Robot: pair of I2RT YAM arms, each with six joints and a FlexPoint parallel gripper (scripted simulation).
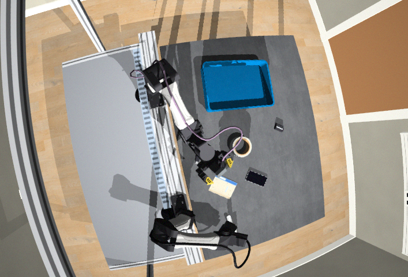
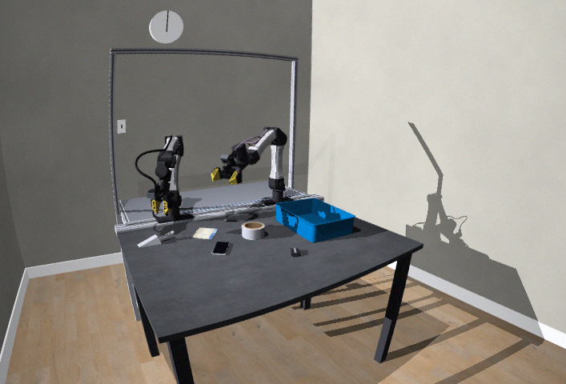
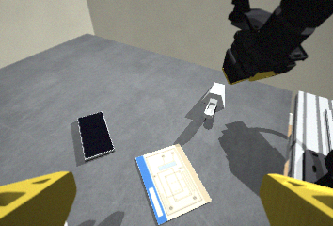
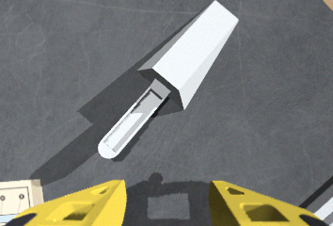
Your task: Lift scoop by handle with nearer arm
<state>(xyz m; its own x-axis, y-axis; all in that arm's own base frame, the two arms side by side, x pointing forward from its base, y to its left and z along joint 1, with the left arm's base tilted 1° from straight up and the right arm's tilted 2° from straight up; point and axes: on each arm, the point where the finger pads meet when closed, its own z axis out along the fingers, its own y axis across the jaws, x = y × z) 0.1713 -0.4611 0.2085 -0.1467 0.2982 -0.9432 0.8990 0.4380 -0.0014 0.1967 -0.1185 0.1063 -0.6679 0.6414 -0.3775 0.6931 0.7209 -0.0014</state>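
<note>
The white scoop (image 1: 228, 217) (image 2: 150, 241) (image 3: 216, 91) (image 4: 193, 52) lies on the dark table; the right arm hides most of it in the top view. Its slotted handle (image 2: 167, 235) (image 3: 211, 107) (image 4: 133, 121) points toward the booklet and stands a little off the table. My right gripper (image 2: 160, 208) (image 3: 240, 80) (image 4: 166, 189) is partly open and empty, pointing down above the table, with the handle's end just ahead of its fingertips in the right wrist view. My left gripper (image 1: 219, 171) (image 2: 224, 176) (image 3: 167, 182) is wide open and empty, high above the booklet.
The booklet (image 1: 223, 187) (image 2: 205, 233) (image 3: 174, 181) lies near the scoop. Beyond it are a phone (image 1: 256, 178) (image 2: 222, 247) (image 3: 95, 135), a tape roll (image 2: 252, 234), a small black object (image 1: 279, 126) (image 2: 295, 252) and a blue bin (image 2: 338, 230). The left arm reaches toward the right arm's side.
</note>
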